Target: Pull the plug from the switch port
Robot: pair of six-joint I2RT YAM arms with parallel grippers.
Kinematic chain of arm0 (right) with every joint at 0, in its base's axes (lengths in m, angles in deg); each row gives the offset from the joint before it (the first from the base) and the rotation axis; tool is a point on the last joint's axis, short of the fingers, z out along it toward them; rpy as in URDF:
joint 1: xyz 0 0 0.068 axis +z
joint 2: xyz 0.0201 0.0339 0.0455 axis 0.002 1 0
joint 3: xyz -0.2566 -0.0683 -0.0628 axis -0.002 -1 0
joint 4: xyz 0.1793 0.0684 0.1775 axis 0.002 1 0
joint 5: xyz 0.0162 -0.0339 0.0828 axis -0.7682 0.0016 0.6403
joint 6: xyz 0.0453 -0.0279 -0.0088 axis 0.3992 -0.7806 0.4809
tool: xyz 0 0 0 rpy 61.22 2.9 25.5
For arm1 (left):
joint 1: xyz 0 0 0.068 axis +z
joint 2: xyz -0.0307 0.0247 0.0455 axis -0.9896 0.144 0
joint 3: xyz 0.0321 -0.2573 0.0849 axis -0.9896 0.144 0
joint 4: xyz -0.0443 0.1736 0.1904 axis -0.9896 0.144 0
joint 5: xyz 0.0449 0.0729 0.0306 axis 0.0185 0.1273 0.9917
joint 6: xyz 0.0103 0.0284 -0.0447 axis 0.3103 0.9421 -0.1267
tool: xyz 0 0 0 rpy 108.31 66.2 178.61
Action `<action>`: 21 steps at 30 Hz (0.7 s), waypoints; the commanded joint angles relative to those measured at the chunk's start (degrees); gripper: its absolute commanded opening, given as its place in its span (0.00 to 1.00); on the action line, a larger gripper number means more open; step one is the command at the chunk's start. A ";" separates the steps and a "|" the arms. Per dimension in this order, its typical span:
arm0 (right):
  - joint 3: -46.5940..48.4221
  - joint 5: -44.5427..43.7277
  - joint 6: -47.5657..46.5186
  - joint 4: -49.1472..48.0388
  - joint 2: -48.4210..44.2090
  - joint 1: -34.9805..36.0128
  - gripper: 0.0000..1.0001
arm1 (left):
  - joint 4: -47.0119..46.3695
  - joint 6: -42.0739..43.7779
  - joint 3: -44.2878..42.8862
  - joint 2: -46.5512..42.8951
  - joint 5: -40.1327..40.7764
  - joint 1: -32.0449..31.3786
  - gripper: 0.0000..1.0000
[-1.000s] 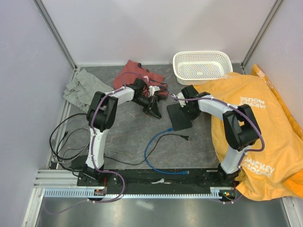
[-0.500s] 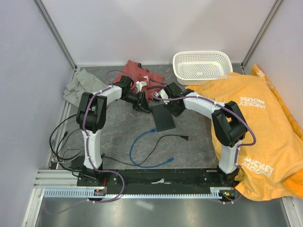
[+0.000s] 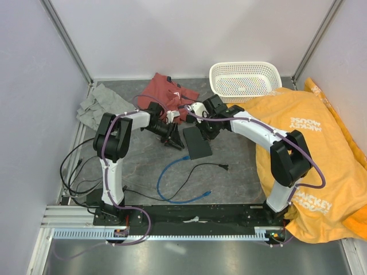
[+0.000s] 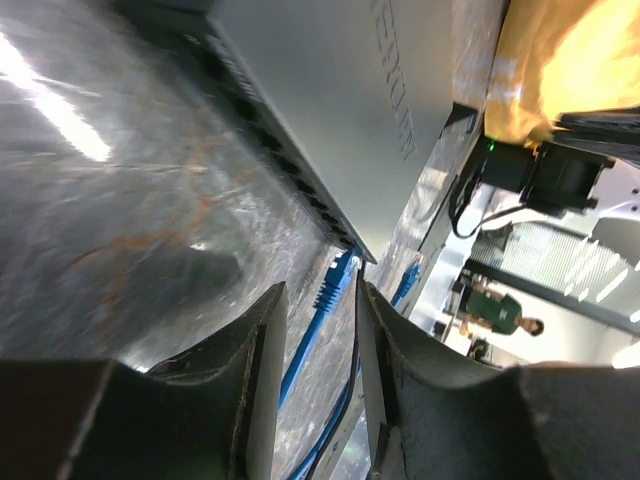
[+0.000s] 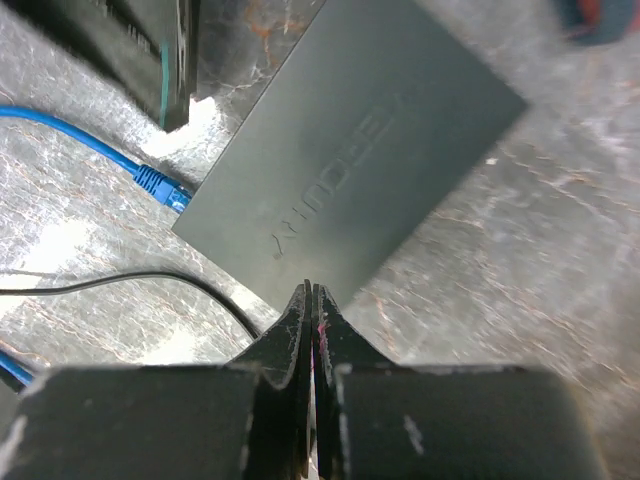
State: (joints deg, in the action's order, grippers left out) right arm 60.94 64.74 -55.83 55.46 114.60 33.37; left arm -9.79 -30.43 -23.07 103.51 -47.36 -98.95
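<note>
At table centre, on the mottled grey tabletop (image 3: pixel 143 166): the switch (image 3: pixel 196 143), a flat matte black box with raised lettering on its lid and a row of ports along one thin edge. The ribbed plug (image 4: pixel 337 272) of the blue cable (image 4: pixel 302 352) sits at the end port by a corner; seated or only touching, cannot tell. Left gripper (image 4: pixel 318 298) lies low and near level, jaws apart, still short of the plug. Right gripper (image 5: pixel 311 300) points down, fingers pressed together, tips over the switch's edge.

Switch (image 3: pixel 196 143) mid-table, plug (image 3: pixel 184 157) at its near-left corner, cable (image 3: pixel 159 184) looping in front, basket (image 3: pixel 245 80) behind to the right.
</note>
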 commanded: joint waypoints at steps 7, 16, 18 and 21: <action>0.60 2.85 1.33 -0.57 5.77 0.06 0.00 | -3.42 2.13 2.57 -2.13 -1.31 -3.86 0.41; -2.47 0.74 1.59 -1.88 7.00 0.14 0.00 | -2.80 2.84 4.06 -1.96 -0.86 -4.21 0.41; -2.56 -0.04 1.42 -2.15 7.44 0.06 0.00 | -2.80 2.66 4.15 -1.78 -1.56 -4.39 0.41; -2.48 -0.84 1.24 -2.24 8.15 0.14 0.00 | -2.89 2.66 4.33 -1.69 -1.65 -5.00 0.41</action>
State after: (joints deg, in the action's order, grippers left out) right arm 58.69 65.44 -54.74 54.70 121.57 33.37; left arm -11.56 -29.90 -19.37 103.44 -47.82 -103.13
